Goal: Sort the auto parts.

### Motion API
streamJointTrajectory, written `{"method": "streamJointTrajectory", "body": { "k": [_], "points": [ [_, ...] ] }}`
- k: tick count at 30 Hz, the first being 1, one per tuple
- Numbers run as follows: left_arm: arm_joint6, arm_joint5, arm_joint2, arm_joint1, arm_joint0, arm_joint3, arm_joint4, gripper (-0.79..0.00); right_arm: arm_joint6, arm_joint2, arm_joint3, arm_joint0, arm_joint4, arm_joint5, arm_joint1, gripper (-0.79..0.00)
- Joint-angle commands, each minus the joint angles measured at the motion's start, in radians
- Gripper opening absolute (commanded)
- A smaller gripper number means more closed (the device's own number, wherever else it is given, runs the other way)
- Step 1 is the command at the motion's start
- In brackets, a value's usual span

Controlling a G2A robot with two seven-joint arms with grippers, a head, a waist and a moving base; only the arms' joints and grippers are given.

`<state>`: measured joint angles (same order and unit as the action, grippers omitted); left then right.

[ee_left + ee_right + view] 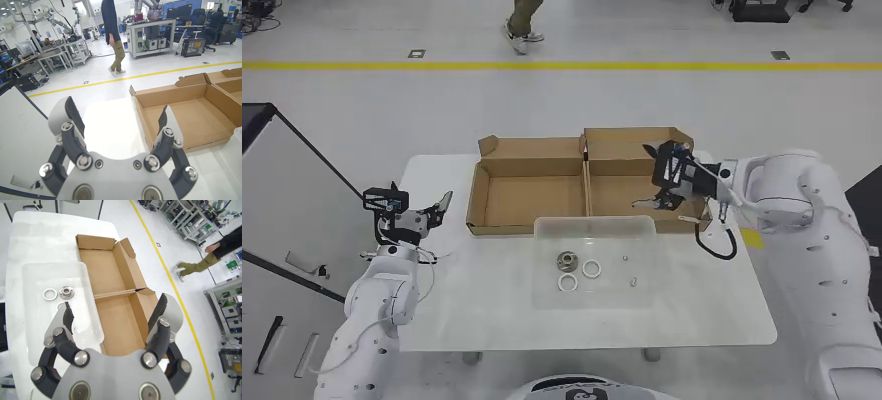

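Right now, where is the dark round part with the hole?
In the top view, the dark round part lies in the clear tray at the middle of the table, in front of the cardboard boxes, beside a pale ring.

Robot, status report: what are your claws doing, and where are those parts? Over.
Left gripper open, at table's left edge. Right gripper open, above a cardboard box. Parts in clear tray, unsorted. Nothing blocking.
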<state>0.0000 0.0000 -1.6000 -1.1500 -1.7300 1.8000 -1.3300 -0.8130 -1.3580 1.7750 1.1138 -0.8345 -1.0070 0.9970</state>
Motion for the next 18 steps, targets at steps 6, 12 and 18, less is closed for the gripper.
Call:
{"method": "streamJointTrajectory", "body": {
  "k": [6, 12, 18],
  "points": [
    [0.0, 0.0, 0.0, 0.0, 0.0, 0.0, 0.0, 0.0, 0.005, 0.203, -0.047, -0.121, 0.032, -0.005, -0.088, 0.0],
    [0.0, 0.0, 0.0, 0.0, 0.0, 0.0, 0.0, 0.0, 0.002, 0.362, -0.041, -0.206, 0.101, -0.003, -0.169, 0.0],
    [0.0, 0.0, 0.0, 0.0, 0.0, 0.0, 0.0, 0.0, -0.01, 0.534, -0.019, -0.317, 0.181, 0.01, -0.239, 0.0]
  ]
}}
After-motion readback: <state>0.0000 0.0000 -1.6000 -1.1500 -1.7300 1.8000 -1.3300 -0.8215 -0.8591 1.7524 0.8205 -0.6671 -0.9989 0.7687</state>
